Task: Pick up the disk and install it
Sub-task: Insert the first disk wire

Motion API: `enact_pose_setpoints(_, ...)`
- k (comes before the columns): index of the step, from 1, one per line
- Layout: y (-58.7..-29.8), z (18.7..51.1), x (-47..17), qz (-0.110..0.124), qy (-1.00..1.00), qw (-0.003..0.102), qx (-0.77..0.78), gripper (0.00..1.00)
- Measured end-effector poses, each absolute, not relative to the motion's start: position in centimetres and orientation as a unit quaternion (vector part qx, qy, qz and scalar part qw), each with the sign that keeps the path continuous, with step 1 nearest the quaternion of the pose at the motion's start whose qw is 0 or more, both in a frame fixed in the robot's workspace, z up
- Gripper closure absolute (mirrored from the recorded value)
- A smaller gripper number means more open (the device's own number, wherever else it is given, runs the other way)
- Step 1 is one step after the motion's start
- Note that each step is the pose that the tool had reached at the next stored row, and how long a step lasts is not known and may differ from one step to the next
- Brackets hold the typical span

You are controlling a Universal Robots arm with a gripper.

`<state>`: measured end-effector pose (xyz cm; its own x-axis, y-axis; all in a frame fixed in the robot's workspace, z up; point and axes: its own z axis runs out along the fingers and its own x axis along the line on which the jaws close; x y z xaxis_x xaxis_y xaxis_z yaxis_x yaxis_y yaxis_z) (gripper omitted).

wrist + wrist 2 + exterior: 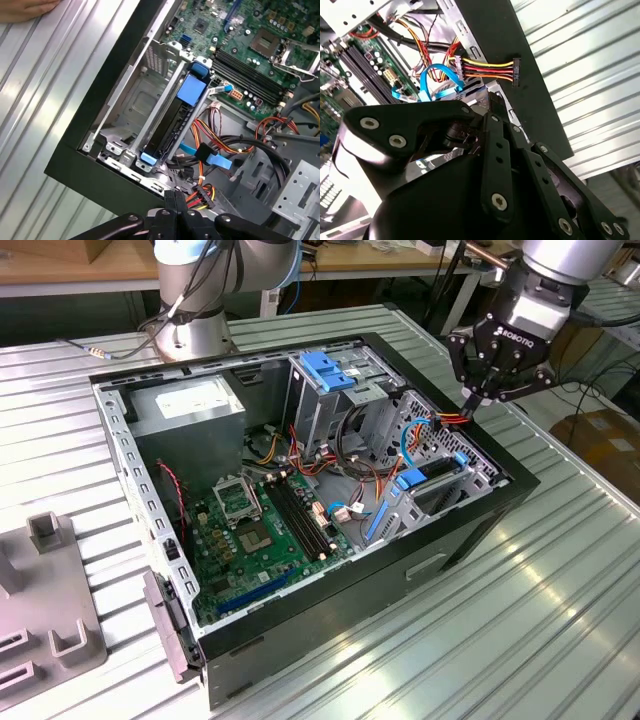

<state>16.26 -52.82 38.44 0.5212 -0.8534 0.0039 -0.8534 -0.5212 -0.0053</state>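
Note:
The disk (172,127) stands on edge in the drive bay at the corner of the open computer case (480,515), a dark slab with a blue plastic bracket (192,90) along its upper edge. In the exterior view the disk (440,471) sits low in the bay at the exterior view's right. My gripper (470,404) hangs just above that corner of the case with its fingers drawn together. Its tips (174,195) sit beside a power connector (515,71) on red, yellow and black wires. Nothing is held between them.
A motherboard (265,530) covers the case floor, with a grey power supply (190,410) at the back and a metal drive cage with a blue latch (325,370). Loose blue and orange cables (215,157) lie by the bay. A hand (25,7) rests on the ribbed table.

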Motion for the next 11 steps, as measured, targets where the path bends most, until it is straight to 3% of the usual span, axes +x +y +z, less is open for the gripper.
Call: enact_pose_setpoints(11,-52.85,38.28,16.31,-0.016,0.452,0.008,-0.892,0.9)
